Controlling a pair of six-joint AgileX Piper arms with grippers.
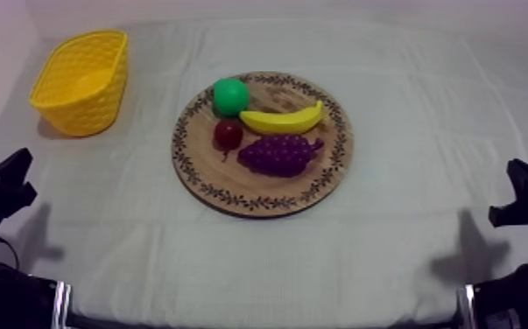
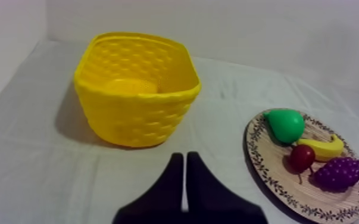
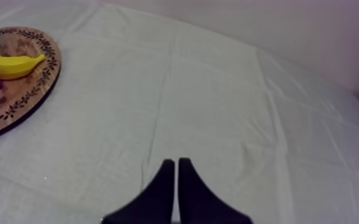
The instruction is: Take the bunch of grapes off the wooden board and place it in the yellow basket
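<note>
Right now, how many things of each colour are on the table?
Yellow: 2, basket, banana
Green: 1, pear
Red: 1, small red fruit
Purple: 1, grapes
Brown: 1, board
Total: 6

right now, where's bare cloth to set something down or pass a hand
Widest free patch: the cloth right of the wooden board, out to its right edge. Also free: the strip between the yellow basket and the board. Crowded: the board's middle, where pear, banana, small red fruit and bunch of grapes cluster.
</note>
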